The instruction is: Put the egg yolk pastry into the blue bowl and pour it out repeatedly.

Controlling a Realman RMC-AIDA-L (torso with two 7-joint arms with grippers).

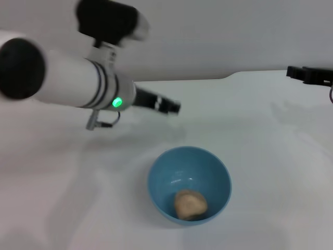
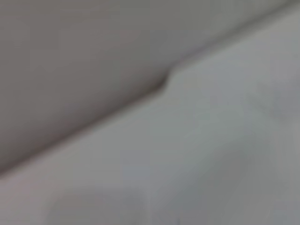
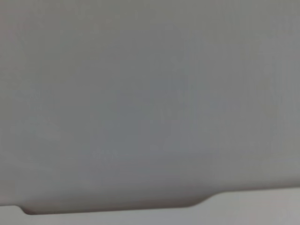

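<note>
The light-blue bowl (image 1: 189, 185) stands upright on the white table, near the front middle in the head view. The egg yolk pastry (image 1: 190, 204), a beige lumpy ball, lies inside it against the near wall. My left gripper (image 1: 167, 104) hovers above the table behind and to the left of the bowl, well apart from it and holding nothing that I can see. My right gripper (image 1: 308, 74) sits far off at the right edge, near the table's back. Neither wrist view shows the bowl or the pastry.
The white table (image 1: 270, 156) ends at a back edge with a small step (image 1: 229, 77), and a pale wall rises behind it. That edge and step (image 2: 165, 80) also show in the left wrist view, and the edge (image 3: 197, 203) in the right wrist view.
</note>
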